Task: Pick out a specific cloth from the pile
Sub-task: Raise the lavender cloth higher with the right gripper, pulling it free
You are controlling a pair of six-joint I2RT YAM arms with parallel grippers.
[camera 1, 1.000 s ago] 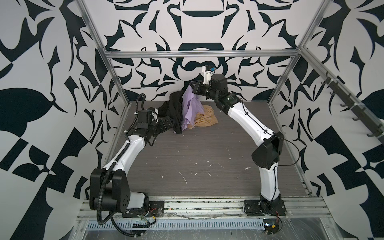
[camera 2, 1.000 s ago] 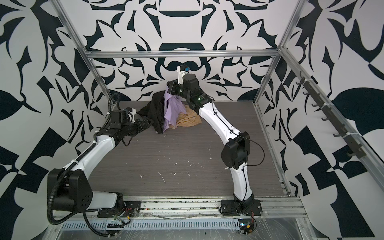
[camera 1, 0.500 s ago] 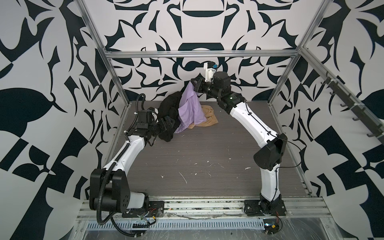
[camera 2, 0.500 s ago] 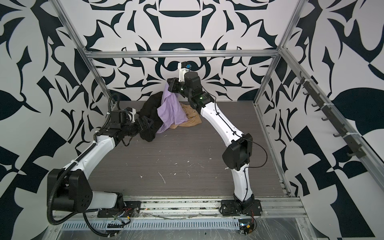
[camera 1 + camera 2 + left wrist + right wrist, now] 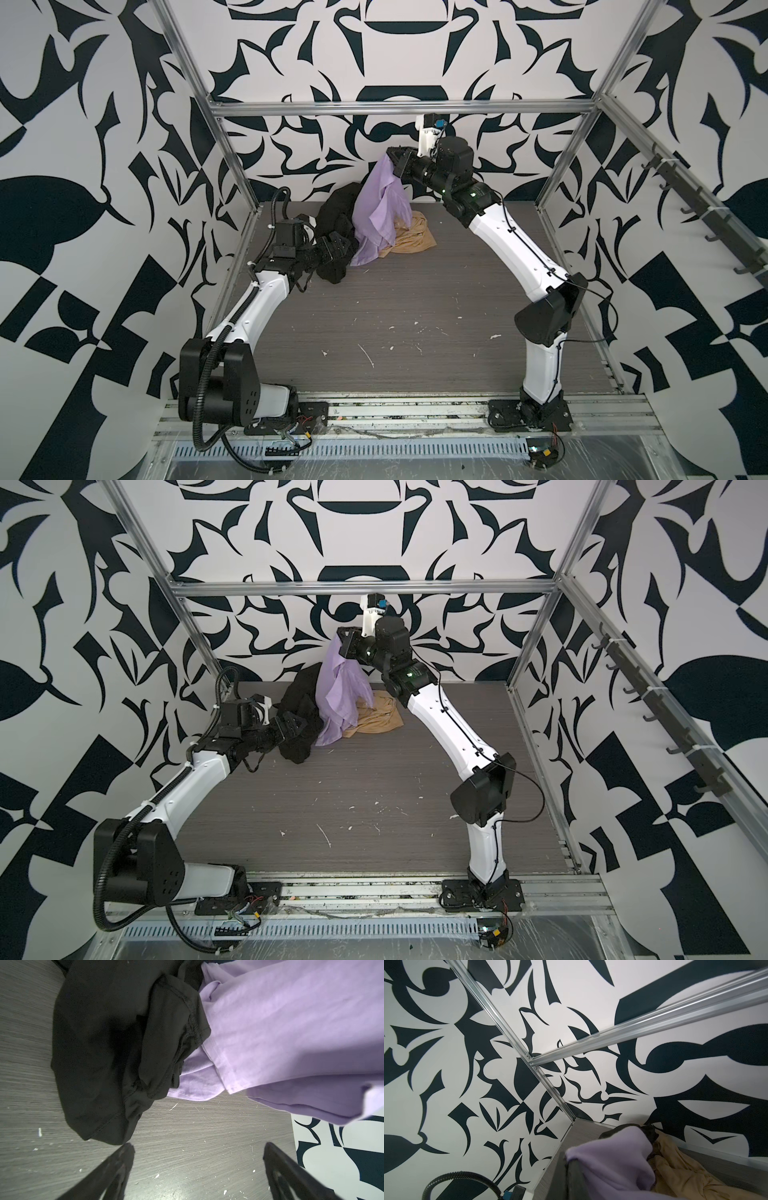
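The lavender cloth hangs from my right gripper, which is shut on its top edge high above the back of the table. Its lower end still trails on the pile, draped between the black garment and the tan garment. My left gripper is open, well above the table, clear of the black garment at its near left side, nothing between its fingers. The left wrist view shows the cloth overlapping the black garment. In the right wrist view the cloth bunches at the shut jaws.
The grey table has small white specks. The patterned back wall and metal frame posts stand close behind the pile. A rail with hooks runs along the right wall.
My right gripper has risen slightly and shifted right with the cloth, which now hangs spread wider. The black garment has sagged lower beside it. The left gripper has stayed open in place.
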